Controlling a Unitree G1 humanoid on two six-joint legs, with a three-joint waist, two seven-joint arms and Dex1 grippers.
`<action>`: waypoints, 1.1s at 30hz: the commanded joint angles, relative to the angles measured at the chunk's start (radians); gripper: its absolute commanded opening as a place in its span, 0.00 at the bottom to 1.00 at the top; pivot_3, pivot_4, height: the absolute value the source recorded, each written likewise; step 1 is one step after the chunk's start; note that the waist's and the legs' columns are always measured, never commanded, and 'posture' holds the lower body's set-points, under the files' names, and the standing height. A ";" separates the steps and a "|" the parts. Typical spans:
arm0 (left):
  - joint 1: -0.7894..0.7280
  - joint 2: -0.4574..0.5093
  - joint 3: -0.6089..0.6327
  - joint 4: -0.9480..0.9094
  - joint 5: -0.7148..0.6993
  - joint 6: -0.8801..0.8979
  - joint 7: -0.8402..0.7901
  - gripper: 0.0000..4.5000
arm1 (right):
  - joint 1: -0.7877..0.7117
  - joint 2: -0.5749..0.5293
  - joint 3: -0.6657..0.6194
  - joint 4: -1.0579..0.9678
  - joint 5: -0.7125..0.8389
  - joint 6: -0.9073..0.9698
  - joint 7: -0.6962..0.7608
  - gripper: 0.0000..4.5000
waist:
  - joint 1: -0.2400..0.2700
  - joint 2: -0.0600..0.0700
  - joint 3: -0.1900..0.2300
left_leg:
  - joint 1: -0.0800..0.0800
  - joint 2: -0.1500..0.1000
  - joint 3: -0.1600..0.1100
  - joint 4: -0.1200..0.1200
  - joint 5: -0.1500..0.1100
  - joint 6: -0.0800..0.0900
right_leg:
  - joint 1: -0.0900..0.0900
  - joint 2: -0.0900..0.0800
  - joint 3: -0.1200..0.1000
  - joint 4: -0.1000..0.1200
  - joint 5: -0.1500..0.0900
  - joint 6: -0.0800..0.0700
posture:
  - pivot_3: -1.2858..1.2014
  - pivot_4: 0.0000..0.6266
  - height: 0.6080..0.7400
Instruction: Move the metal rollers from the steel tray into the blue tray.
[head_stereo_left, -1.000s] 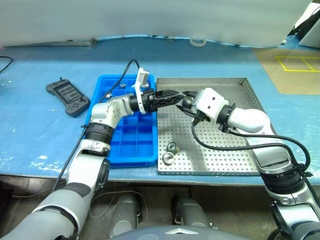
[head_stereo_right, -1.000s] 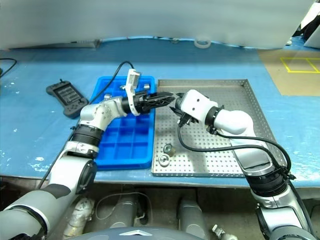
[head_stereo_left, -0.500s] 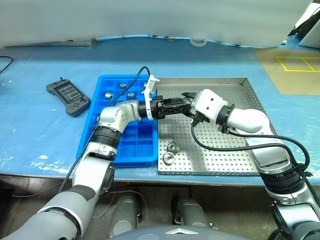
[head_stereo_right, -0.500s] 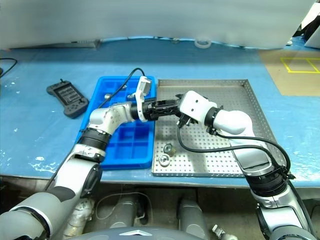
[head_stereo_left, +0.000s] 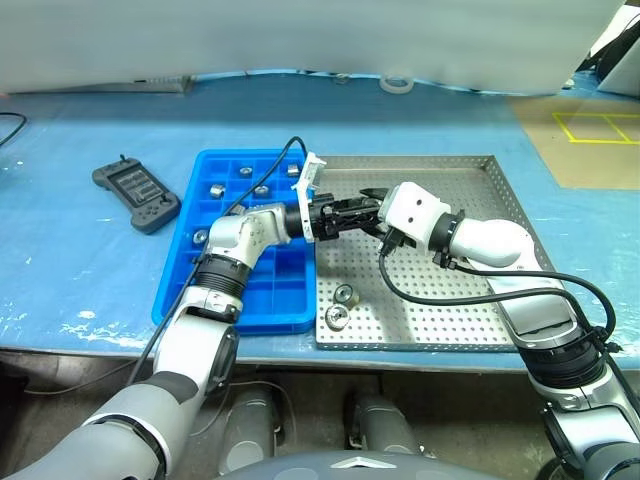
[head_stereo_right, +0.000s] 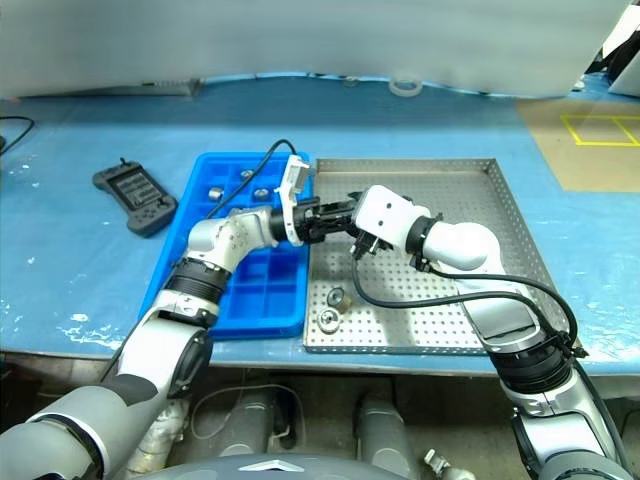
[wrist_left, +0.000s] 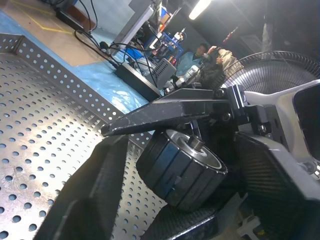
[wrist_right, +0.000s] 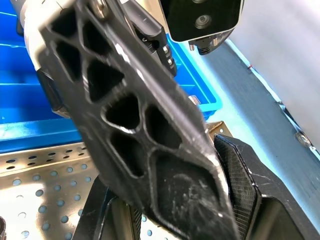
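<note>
Above the steel tray's (head_stereo_left: 480, 300) left edge, both jaws meet around one roller (wrist_left: 181, 167); the grip can't be made out.

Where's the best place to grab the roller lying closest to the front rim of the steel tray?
Come straight down on the roller and close the jaws across its curved outer wall. It seems to sit on a flat end, hole up, on the steel tray. Line the jaws up with the front rim, since a second roller sits close behind it.

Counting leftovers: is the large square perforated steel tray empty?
No. Two shiny silver ring-shaped metal rollers still lie on the steel tray, near its front-left corner.
</note>
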 joint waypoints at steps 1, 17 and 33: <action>-0.008 -0.003 -0.005 -0.019 0.006 -0.017 0.000 0.56 | -0.010 -0.002 -0.012 -0.037 -0.006 -0.021 -0.005 0.40 | 0.000 0.000 0.000 | 0.000 0.000 0.000 0.000 0.000 0.000 | 0.000 0.000 0.000 0.000 0.000 0.000 | 0.42 0.24 1.00; -0.012 -0.009 0.006 -0.015 0.010 -0.030 0.011 0.42 | -0.019 0.019 -0.011 -0.016 -0.030 -0.024 -0.026 0.40 | 0.000 0.000 0.000 | 0.000 0.000 0.000 0.000 0.000 0.000 | 0.000 0.000 0.000 0.000 0.000 0.000 | 0.42 0.24 1.00; -0.005 -0.006 0.009 -0.029 0.014 -0.035 0.044 0.42 | -0.046 0.040 -0.044 0.003 -0.017 -0.019 -0.038 0.77 | -0.001 0.000 0.000 | 0.000 0.000 0.000 0.000 0.000 0.000 | 0.000 0.000 0.000 0.000 0.000 0.000 | 0.42 0.24 1.00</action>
